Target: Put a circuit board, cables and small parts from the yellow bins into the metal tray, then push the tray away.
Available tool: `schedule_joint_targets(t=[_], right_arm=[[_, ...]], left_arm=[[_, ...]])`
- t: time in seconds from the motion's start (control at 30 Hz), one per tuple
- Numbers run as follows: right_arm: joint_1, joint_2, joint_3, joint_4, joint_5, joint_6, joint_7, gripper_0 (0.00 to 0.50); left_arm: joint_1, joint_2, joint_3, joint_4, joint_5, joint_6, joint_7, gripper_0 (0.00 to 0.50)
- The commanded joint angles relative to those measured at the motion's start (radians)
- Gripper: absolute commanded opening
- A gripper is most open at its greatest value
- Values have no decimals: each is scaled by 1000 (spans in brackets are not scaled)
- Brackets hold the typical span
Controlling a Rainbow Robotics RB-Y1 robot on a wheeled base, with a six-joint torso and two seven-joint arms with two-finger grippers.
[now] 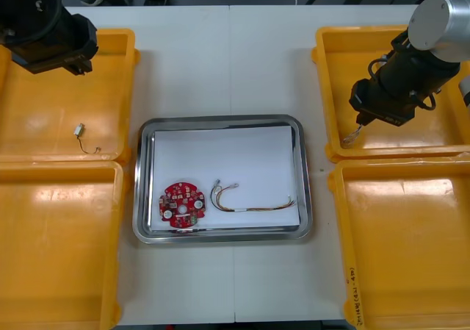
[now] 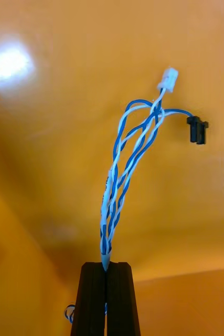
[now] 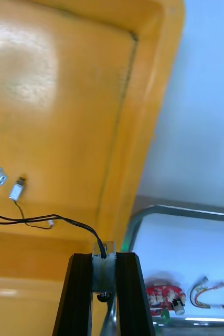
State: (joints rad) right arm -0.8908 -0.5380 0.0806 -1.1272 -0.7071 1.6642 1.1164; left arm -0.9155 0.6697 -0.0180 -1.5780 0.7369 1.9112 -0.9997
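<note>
Where the right arm hangs over the far right yellow bin (image 1: 334, 80), right pincer (image 2: 106, 266): closed on one end of a twisted blue and white cable (image 2: 123, 173), which runs out past the fingertips to a white plug (image 2: 168, 79) and a black plug (image 2: 198, 129).
Left pincer (image 3: 104, 258): over the far left yellow bin (image 1: 44, 117), fingers kept apart by the pale end piece of a black cable (image 3: 54, 215) gripped between them.
Small metal part (image 3: 17, 189): loose in that bin, beyond the left fingertips.
Metal tray (image 1: 220, 119): on the tabletop (image 1: 220, 51) between the two pincers, white inside, holding a red circuit board (image 1: 182, 205) and, just beside it, a red and yellow cable (image 1: 250, 201).
</note>
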Motion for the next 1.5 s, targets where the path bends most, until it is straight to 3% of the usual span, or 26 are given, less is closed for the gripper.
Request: schedule_joint_targets(t=[0.03, 0.27, 0.63, 1.1, 1.5], right_arm=[[-73, -33, -24, -60, -15, 45, 68, 0], [-83, -27, -24, -129, -31, 101, 125, 0], [-83, -25, -24, -215, -38, 220, 270, 0], [-42, -11, -21, -329, -81, 256, 292, 0], [-23, 7, 36, -388, -95, 256, 273, 0]], left_arm=[[36, 39, 27, -108, 61, 9, 90, 0], [73, 39, 4, -235, 99, 9, 98, 0], [78, 25, -125, -306, 136, 9, 133, 0], [84, -87, -254, -281, 56, 9, 177, 0], [147, -173, -312, -211, -56, 9, 153, 0]])
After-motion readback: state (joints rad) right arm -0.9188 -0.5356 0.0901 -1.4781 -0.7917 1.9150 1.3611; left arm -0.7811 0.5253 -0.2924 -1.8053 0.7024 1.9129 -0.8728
